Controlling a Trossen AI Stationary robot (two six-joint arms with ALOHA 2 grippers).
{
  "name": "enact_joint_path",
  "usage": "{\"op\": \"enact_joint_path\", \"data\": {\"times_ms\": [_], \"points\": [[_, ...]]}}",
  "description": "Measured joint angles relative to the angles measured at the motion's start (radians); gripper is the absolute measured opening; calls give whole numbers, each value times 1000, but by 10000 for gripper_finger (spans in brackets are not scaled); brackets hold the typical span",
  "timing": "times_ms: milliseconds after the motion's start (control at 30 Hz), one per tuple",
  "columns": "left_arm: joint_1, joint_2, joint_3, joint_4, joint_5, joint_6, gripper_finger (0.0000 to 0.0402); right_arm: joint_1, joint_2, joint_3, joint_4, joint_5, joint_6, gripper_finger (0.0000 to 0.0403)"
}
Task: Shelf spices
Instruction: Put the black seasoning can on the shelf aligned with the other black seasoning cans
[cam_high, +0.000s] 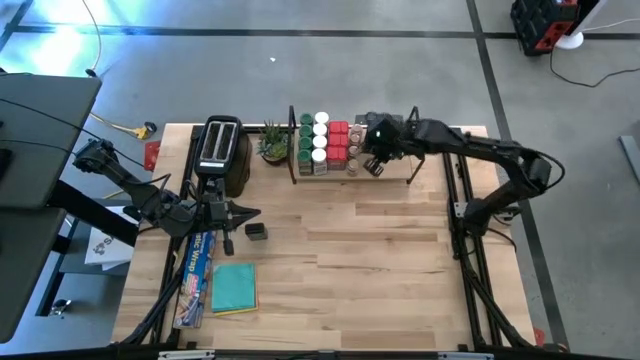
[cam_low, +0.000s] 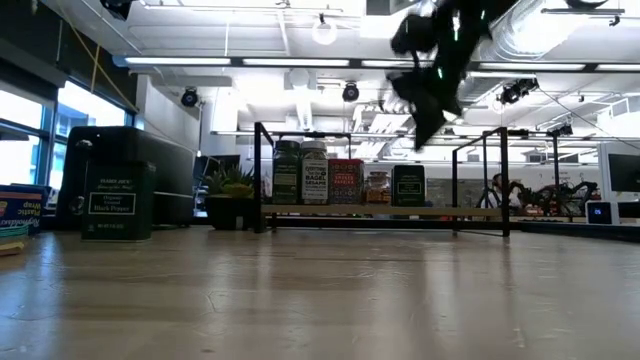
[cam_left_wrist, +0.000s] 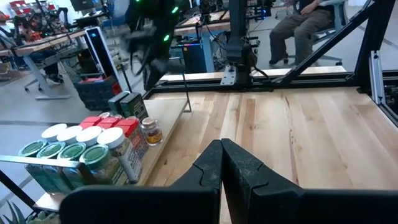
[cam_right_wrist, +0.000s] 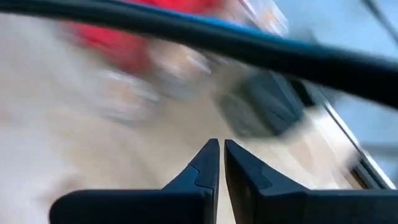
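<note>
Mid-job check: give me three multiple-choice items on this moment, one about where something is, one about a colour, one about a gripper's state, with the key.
1. Where does the one dark tin that is off the shelf stand?
A. On the table near the left gripper
B. On top of the toaster
C. On the teal pad

2. What colour are the lids of the jars at the shelf end nearest the potted plant?
A. Red
B. Green
C. White

3. How are the fingers of the left gripper?
A. Wide open
B. Clamped on a jar
C. Shut with nothing between them

Key: 1 A, the high view shows the tin on bare wood just by the left gripper. 2 B, the high view shows a green-lidded row next to the plant. 3 C, the left wrist view shows the fingers together and empty.
</note>
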Motion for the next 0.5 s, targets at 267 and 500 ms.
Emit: {"op": "enact_joint_path", "data": {"times_ms": [267,500], "points": [[-10,1,1,-231,293,-228,1,360,-25,6,331,-21,-10,18],[-2,47,1,-605,410,-636,80,546,-26,5,407,64,-11,18]]}}
